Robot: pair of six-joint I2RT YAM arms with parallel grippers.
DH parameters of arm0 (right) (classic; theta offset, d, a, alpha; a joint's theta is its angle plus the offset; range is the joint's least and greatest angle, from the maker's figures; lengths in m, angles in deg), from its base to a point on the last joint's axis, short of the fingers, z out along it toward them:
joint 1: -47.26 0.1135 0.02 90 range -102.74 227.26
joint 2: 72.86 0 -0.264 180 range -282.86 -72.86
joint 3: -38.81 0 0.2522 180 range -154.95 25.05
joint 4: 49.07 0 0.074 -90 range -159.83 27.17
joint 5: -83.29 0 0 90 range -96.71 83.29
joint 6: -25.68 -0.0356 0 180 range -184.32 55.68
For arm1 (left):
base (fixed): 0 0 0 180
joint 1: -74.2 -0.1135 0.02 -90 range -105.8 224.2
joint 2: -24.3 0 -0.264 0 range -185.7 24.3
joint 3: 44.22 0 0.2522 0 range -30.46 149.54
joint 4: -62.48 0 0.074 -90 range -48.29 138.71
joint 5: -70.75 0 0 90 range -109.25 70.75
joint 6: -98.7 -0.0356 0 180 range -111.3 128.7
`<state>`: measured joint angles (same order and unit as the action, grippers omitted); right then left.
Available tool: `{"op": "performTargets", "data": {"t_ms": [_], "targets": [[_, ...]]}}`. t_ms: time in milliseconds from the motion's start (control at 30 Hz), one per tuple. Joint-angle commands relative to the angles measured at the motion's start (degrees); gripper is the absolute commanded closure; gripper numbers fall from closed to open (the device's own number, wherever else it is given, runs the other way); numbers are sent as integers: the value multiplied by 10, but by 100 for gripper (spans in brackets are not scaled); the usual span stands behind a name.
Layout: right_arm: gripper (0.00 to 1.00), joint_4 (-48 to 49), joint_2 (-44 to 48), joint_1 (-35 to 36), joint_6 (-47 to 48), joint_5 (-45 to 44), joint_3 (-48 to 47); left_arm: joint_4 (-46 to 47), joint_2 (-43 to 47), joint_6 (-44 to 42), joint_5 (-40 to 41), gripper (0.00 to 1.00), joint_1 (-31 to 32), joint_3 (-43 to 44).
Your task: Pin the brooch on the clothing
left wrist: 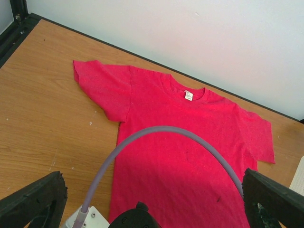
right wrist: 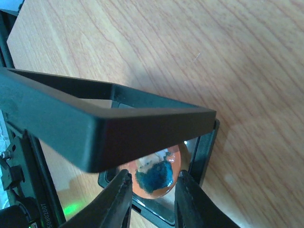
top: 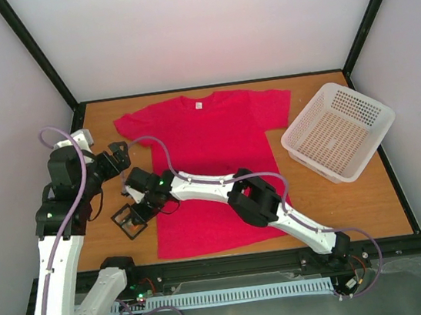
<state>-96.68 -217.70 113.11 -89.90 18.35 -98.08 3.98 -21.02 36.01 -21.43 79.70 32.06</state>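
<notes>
Right gripper [right wrist: 153,179] part open over the small round orange brooch [right wrist: 156,172], not yet gripped, inside the open black rectangular case [right wrist: 142,124].

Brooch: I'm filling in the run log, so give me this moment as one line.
right pincer: part open over brooch at open black case | left pincer: open, empty | T-shirt: flat, unpinned

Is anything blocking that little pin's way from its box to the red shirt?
The raised lid of the black case overhangs the brooch, not yet held in the right claw. From there to the shirt, nothing visible stands in the way.
</notes>
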Motion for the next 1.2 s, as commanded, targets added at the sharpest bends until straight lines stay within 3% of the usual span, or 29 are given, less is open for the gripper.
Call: {"op": "performTargets", "data": {"t_ms": [0,133,200,400,667,767,867,1167], "targets": [[74,13,18,3,-12,14,5,11,5,1,-6,0,-3,1],[74,15,28,6,5,0,11,10,6,-1,-4,0,-3,2],[71,0,42,10,37,-54,14,10,6,-1,-2,0,-3,1],[49,-24,99,12,128,-165,44,10,5,0,-3,0,-3,0],[23,-12,132,34,153,-175,127,13,3,5,-4,0,-3,6],[15,-28,125,48,159,-185,122,14,1,7,-4,0,-3,5],[1,-36,118,60,171,-223,110,17,0,9,-8,0,-3,4],[3,-112,31,86,175,-291,-48,11,0,9,-9,0,-3,19]]}}
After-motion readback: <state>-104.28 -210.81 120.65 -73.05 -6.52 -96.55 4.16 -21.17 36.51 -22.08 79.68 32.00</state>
